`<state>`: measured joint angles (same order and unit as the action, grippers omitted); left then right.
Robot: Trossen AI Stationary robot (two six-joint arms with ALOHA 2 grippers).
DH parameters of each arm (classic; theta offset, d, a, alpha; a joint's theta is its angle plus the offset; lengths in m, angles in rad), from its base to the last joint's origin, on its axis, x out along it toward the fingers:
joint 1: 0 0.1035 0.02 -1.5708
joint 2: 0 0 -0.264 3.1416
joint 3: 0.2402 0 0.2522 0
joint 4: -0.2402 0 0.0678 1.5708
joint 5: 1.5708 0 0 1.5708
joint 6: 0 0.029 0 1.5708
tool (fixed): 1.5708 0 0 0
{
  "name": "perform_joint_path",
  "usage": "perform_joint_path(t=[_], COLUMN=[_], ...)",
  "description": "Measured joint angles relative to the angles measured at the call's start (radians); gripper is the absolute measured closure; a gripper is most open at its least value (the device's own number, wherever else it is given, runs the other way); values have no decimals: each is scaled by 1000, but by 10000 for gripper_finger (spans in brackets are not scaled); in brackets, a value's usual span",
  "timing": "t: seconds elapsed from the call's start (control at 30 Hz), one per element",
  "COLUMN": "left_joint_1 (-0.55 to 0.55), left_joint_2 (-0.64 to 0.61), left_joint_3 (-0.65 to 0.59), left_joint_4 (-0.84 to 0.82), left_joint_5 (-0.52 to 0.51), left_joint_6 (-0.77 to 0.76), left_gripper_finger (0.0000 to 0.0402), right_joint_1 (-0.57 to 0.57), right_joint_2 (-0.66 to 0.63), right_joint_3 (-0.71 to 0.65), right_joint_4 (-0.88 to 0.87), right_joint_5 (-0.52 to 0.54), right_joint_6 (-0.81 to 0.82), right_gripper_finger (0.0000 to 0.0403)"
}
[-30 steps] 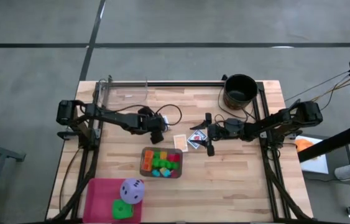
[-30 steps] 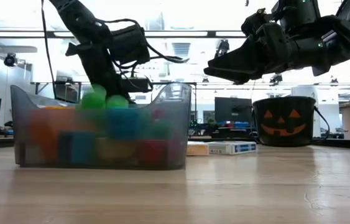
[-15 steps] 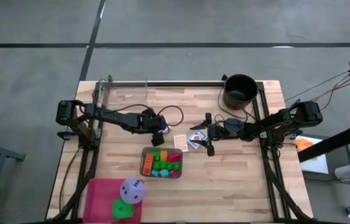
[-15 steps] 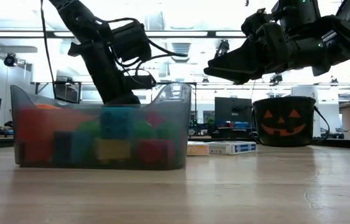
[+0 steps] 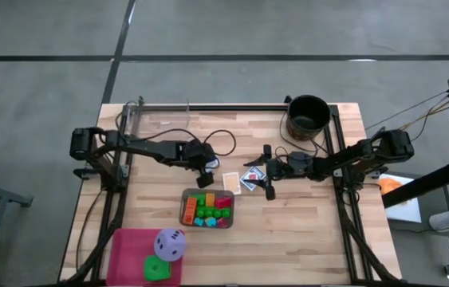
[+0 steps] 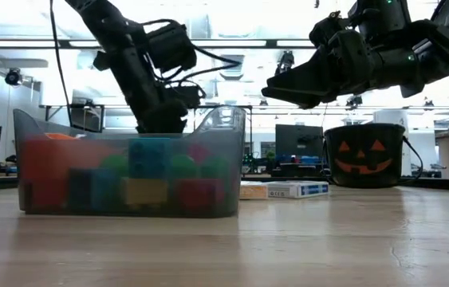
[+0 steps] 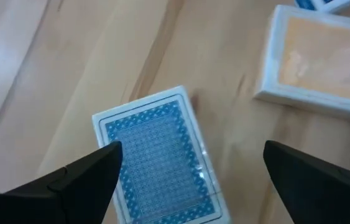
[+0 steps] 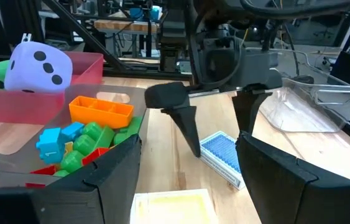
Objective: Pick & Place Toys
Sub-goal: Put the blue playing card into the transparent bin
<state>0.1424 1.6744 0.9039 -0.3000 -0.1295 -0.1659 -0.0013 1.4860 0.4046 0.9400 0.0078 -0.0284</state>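
Wooden table [image 5: 304, 231] | left gripper [image 8: 215, 127] wide open, empty, over blue-backed card [image 7: 156, 158] | step: pick card | you lower, close.

The left gripper [image 5: 206, 170] has moved only a little: a second ago it was already just beyond the far end of the grey tray, and it still stands there, above a blue-backed card [image 7: 159, 157] lying flat on the bare wood. In the low view the green blocks [image 6: 180, 165] that showed at its fingertips above the tray rim a second ago now lie down inside the tray with the others. Its fingers [image 8: 181, 111], closer together before, now stand wide apart with the card between and below them.
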Motion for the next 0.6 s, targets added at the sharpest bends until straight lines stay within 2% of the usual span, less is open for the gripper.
perform_joint_path(t=[0.33, 0.6], left_joint_1=[54, 91], left_joint_2=[12, 12], left_joint_3=[0, 0], left_joint_4=[18, 1], left_joint_5=[-27, 25], left_joint_6=[-76, -120], left_gripper_finger=[4, 3], right_joint_1=[0, 0], right_joint_2=[0, 0], right_joint_3=[0, 0], right_joint_4=[-2, -3], right_joint_5=[0, 0], right_joint_6=[3, 3], right_gripper_finger=[141, 141])
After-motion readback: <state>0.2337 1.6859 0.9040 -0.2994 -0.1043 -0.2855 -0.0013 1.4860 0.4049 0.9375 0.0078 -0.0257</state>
